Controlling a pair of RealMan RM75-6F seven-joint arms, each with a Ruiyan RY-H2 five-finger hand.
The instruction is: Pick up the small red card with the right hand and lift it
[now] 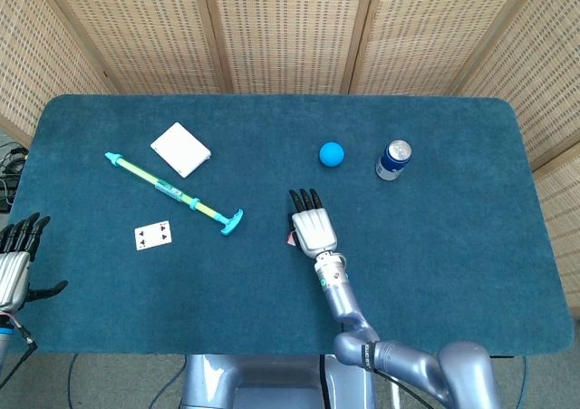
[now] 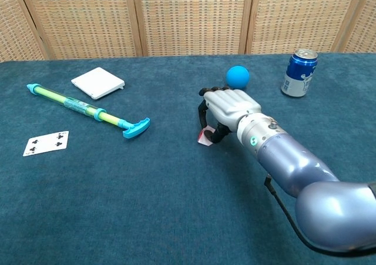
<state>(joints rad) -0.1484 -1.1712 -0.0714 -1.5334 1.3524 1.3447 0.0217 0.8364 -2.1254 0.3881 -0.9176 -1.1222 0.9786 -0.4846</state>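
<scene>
Here right hand pinches card (chest view)

The dark teal surface is matt, napped cloth — the blue drinks can glossy metal, the blue ball smooth and matt.

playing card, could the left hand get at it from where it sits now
Probably yes. The left hand rests open at the table's near left edge, and only bare cloth lies between it and the playing card; the pump lies beyond.
</scene>
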